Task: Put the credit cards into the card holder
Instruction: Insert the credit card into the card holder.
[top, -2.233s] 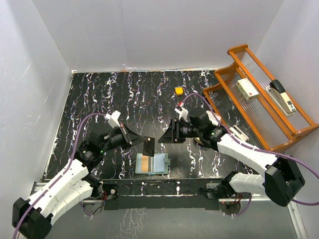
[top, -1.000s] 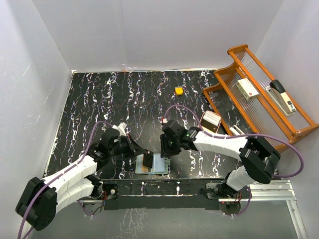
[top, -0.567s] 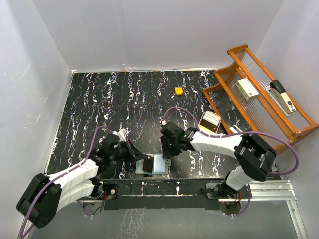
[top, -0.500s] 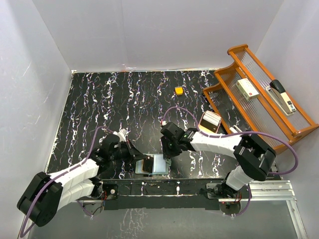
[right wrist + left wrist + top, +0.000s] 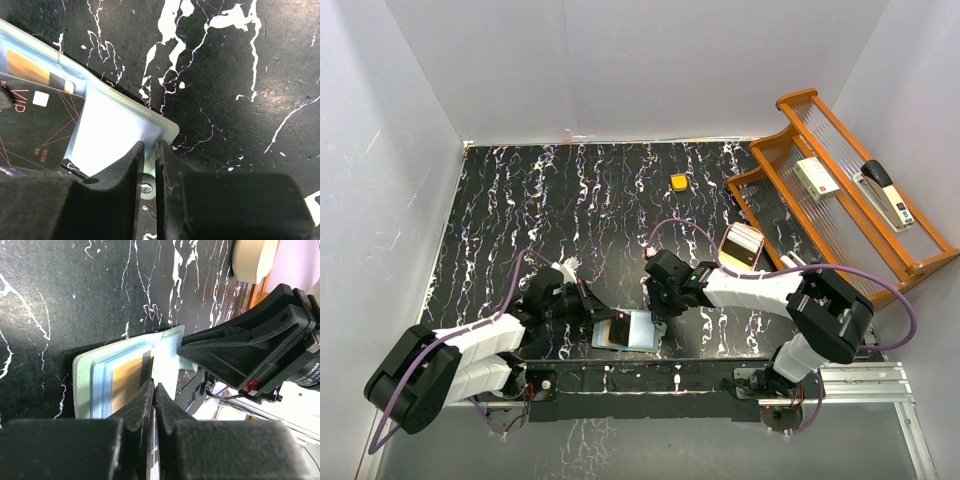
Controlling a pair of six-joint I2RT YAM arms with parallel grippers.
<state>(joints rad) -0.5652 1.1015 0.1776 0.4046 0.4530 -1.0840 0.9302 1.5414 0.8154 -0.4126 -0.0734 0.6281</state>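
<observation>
Now left pincer [image 5: 154, 386] pinches dark card [image 5: 37, 127] over open card holder [image 5: 122, 132].

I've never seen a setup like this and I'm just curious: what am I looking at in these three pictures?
Two robot arms are bolted at the near edge of a table, and each ends in a two-finger gripper. The wide picture comes from a fixed camera above and behind them. The other two come from a small camera on each wrist, so the black shapes at the bottom are that arm's own fingers.

On the black marbled table lies an open pale green card holder with an orange-tan card in a clear pocket. The left gripper is shut on a dark card, held over the holder's pockets. The right gripper pinches the holder's edge, seemingly to steady it. Farther off are a small orange block and a wooden rack.
</observation>
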